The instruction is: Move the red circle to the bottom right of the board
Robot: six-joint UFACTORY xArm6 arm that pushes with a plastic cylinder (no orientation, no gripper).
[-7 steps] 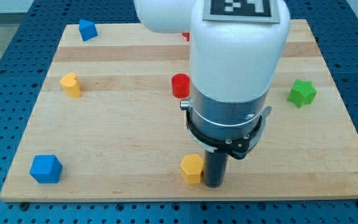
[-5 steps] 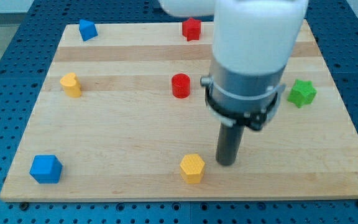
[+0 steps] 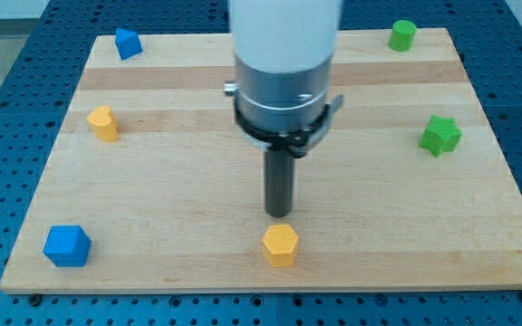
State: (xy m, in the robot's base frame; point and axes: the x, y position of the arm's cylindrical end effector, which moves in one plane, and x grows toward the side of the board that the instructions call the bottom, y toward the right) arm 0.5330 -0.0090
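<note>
You had my tip [image 3: 279, 214] on the board [image 3: 170, 208] just above the yellow hexagon [image 3: 280, 244], close but apart; there was no pincer, only a bare rod holding nothing. The red circle did not show, so you could not place it behind the arm's body [image 3: 284, 72]

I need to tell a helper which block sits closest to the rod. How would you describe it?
Start at the wooden board and follow its bottom edge to about the middle. The yellow hexagon block sits there, just below my tip. The only other yellow block is rounded, far toward the view's left.
</note>
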